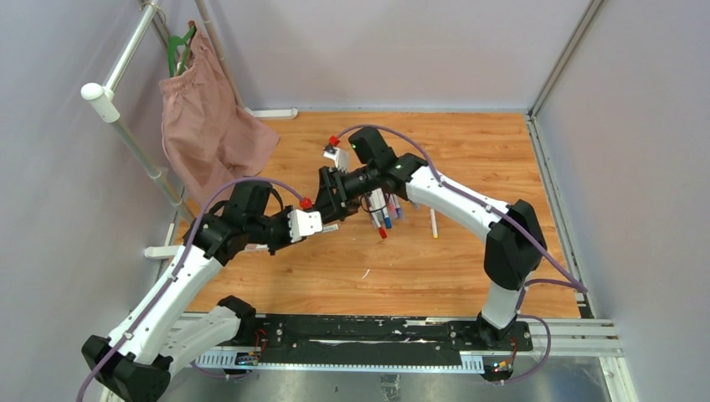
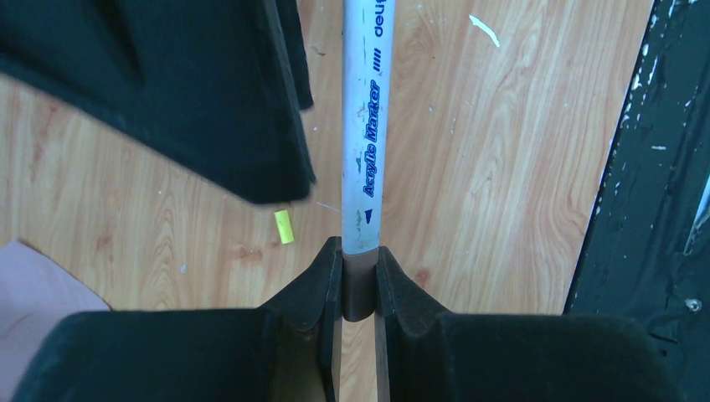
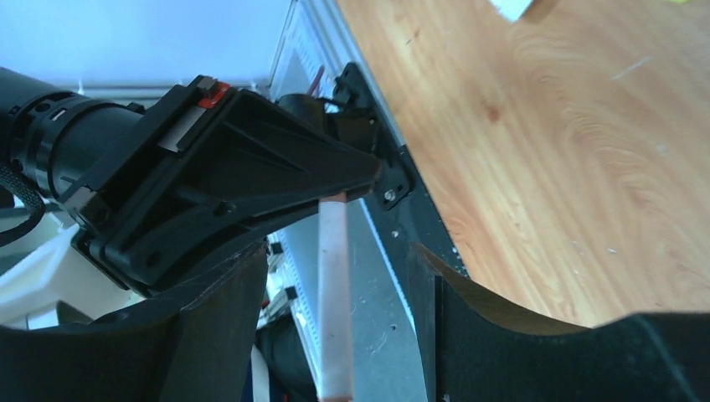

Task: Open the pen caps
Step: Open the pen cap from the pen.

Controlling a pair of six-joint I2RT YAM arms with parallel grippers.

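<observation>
Left gripper (image 2: 358, 266): fingers (image 2: 310, 289) clamped tight on brown end of white marker (image 2: 365, 126). Barrel sticks straight out over table (image 2: 502, 167). Cannot tell if brown end is cap.

Right gripper (image 3: 339, 268): fingers wide apart, either side of barrel, no contact seen.

Pen caps (image 1: 383, 224): red and blue, in pen heap mid-table, just right of both grippers.

Lone pen (image 1: 434, 223): farther right.

Small yellow bit (image 2: 285, 226): on wood, left of marker.
</observation>
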